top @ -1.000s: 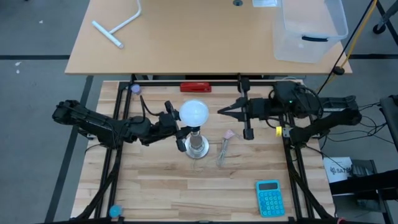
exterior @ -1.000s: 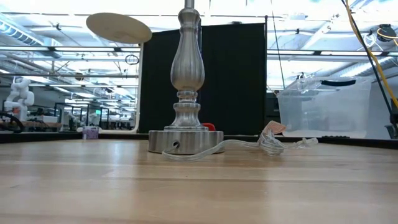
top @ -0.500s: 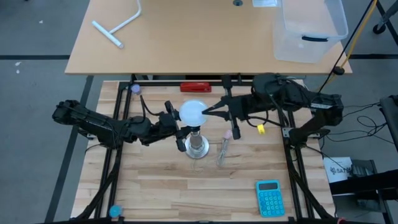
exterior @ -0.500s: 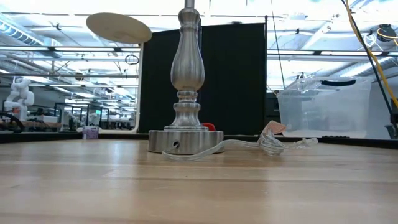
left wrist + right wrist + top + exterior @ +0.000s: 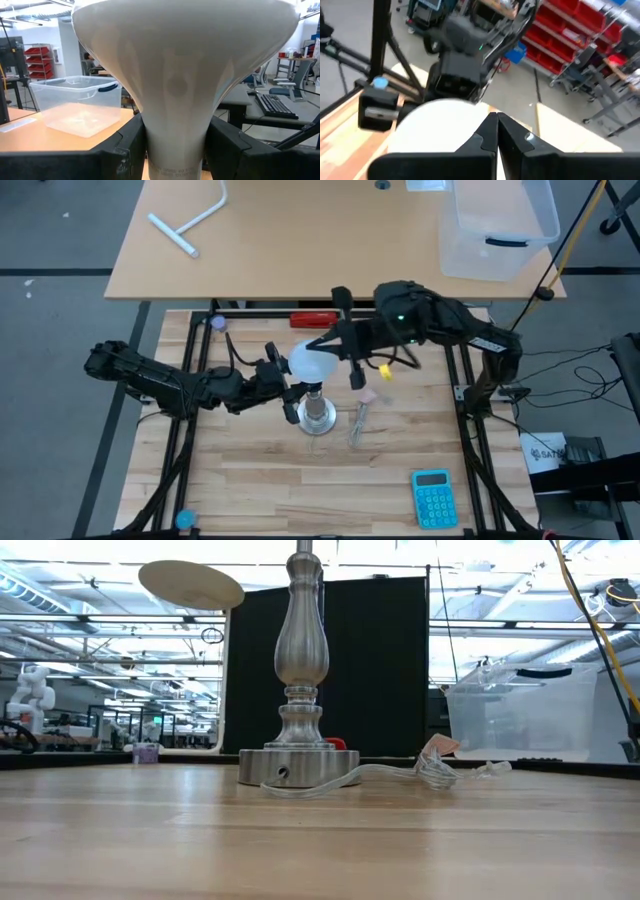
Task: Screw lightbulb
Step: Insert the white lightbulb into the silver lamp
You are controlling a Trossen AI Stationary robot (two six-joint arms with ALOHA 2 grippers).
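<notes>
Two dark arms met over the wooden bench (image 5: 250,480). Left gripper (image 5: 283,372) reached in from 9 o'clock, jaws partly open and clamped on the narrow neck of the white mushroom-shaped lightbulb (image 5: 312,361), one black finger (image 5: 125,150) on each side of the neck. Bulb sat upright above the silver lamp stand with round foot (image 5: 317,417), mid-bench. Right gripper (image 5: 322,347) came from 3 o'clock, jaws fully closed, tips at the bulb's dome; contact unclear. Blue calculator (image 5: 433,497) lay at 5 o'clock, well apart.
</notes>
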